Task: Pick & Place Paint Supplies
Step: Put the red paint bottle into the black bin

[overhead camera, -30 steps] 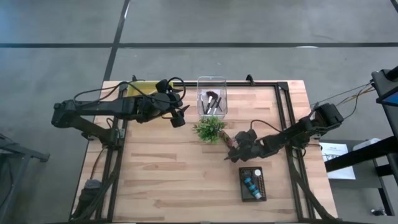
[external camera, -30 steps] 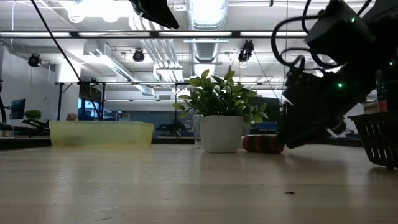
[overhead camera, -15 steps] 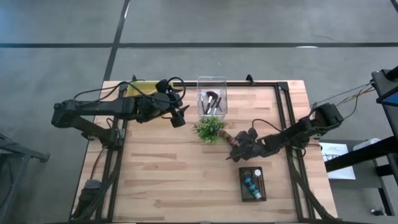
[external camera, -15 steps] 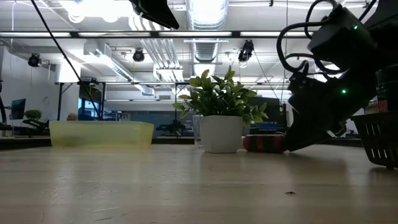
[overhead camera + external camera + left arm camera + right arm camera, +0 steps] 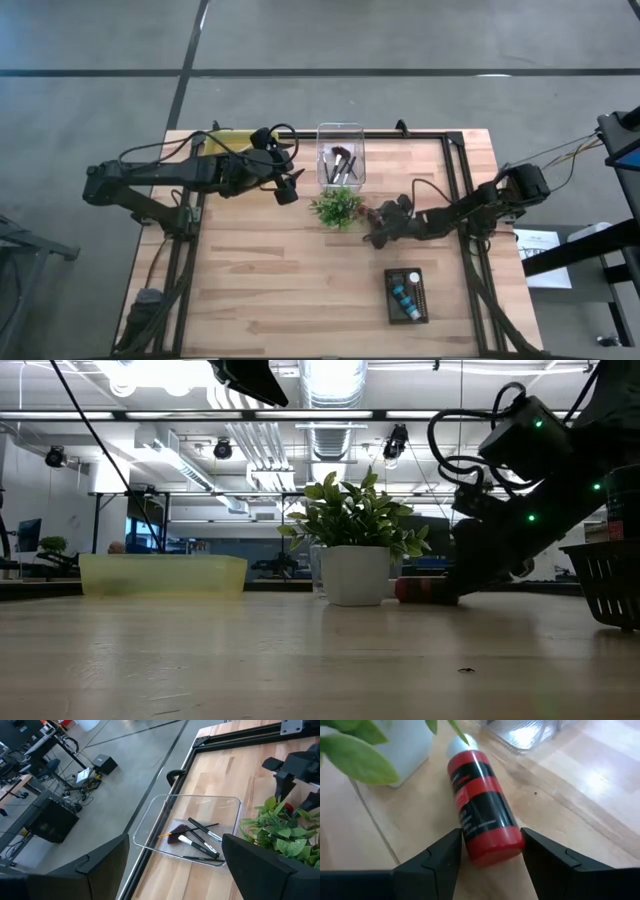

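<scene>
A red-and-black paint bottle (image 5: 482,805) lies on its side on the table (image 5: 270,290) beside the potted plant (image 5: 337,207). The right gripper (image 5: 490,857) has its fingers clamped on the bottle's end: the pick looks made. Next, lift it clear and carry it to a container, probably the black basket (image 5: 407,295). The left gripper (image 5: 287,190) waits, spread wide, near the clear tray (image 5: 155,822) of brushes (image 5: 197,840).

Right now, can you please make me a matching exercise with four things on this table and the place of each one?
Things:
1. red and black bottle
2. brushes
3. paint tubes
4. left gripper

Places:
A. in the black tray
B. between the right gripper's fingers, lying beside the potted plant
C. above the table, left of the clear box, open
D. inside the clear box

Pairs: 1-B, 2-D, 3-A, 4-C
</scene>
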Available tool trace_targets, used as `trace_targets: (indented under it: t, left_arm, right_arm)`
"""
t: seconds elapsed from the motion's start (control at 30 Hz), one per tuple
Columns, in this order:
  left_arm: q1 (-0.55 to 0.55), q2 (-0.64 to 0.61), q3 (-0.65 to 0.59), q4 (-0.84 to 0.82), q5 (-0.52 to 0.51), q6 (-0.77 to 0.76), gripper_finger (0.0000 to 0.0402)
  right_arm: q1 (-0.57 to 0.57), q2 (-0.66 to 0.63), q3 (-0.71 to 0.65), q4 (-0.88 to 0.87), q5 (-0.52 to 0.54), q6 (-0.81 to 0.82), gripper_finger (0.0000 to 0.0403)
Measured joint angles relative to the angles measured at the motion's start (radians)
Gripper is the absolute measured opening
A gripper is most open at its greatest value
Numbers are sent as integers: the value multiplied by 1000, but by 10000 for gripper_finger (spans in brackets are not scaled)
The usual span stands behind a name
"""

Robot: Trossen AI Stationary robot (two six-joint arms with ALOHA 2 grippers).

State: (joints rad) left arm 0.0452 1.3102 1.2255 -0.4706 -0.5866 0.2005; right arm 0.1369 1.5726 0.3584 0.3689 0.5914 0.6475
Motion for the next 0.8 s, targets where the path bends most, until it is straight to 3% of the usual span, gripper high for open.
trace_targets:
  t: [0.2,0.47,0.57,0.67,0.8]
  left_arm:
    - [0,0,0,-1,0,-8,325]
    - [0,0,0,-2,0,-27,325]
    - [0,0,0,-2,0,-43,325]
    - [0,0,0,-2,0,-51,325]
    - [0,0,0,-2,0,-53,325]
  right_arm:
    - [-60,-1,-33,62,-92,-90,193]
    - [-57,-7,-34,69,-170,-132,119]
    - [-32,-40,-35,45,-219,-128,118]
    - [2,-118,-32,-60,-253,-96,118]
    - [47,-268,0,-368,-232,-17,131]
